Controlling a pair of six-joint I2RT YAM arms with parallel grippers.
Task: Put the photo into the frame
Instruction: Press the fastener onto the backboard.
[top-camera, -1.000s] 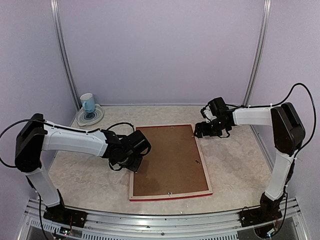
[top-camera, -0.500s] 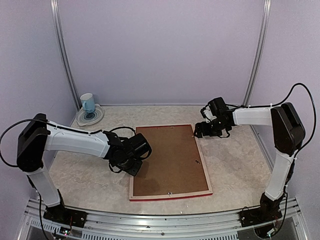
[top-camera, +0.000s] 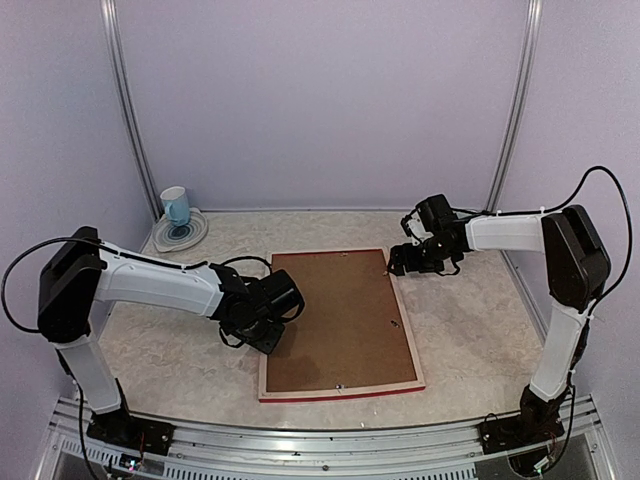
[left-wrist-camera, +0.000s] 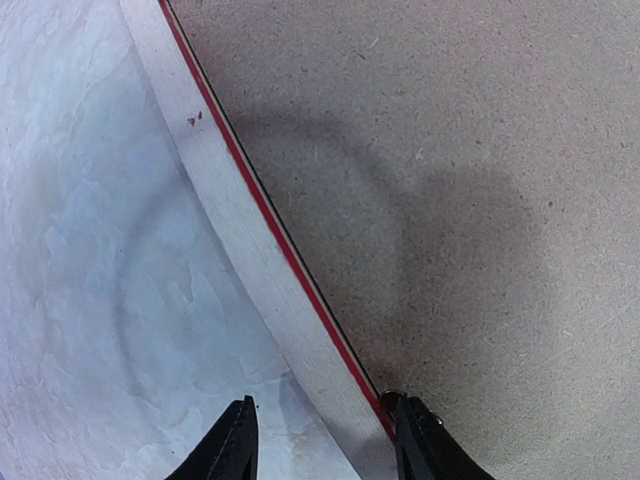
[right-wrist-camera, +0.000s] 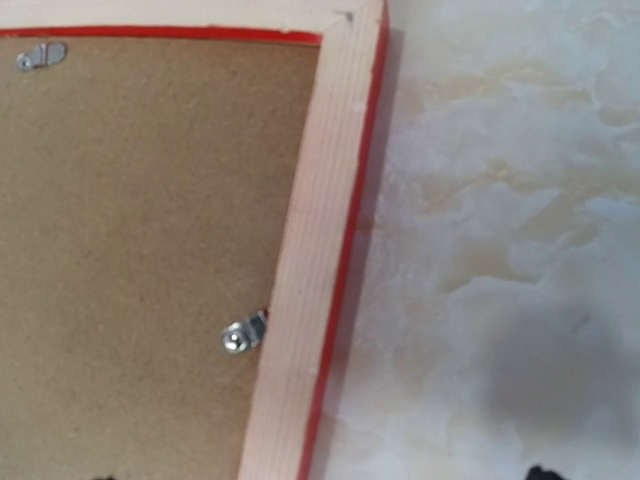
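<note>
frame (top-camera: 340, 391) lies face down in the middle of the table (top-camera: 170, 360), pale wood back up, with a brown backing board (top-camera: 340, 320) filling it. left pincer (left-wrist-camera: 325, 440) stands partly open astride the frame's left rail. one fingertip is over the table, clear of the wood, and the other is at the rail's inner edge; it grips nothing. right pincer (top-camera: 408, 262) hovers by the far right corner, and i cannot tell how wide it stands. only the left wrist view shows fingertips clearly. the right wrist view shows two metal tabs (right-wrist-camera: 242, 334) clearly.
</note>
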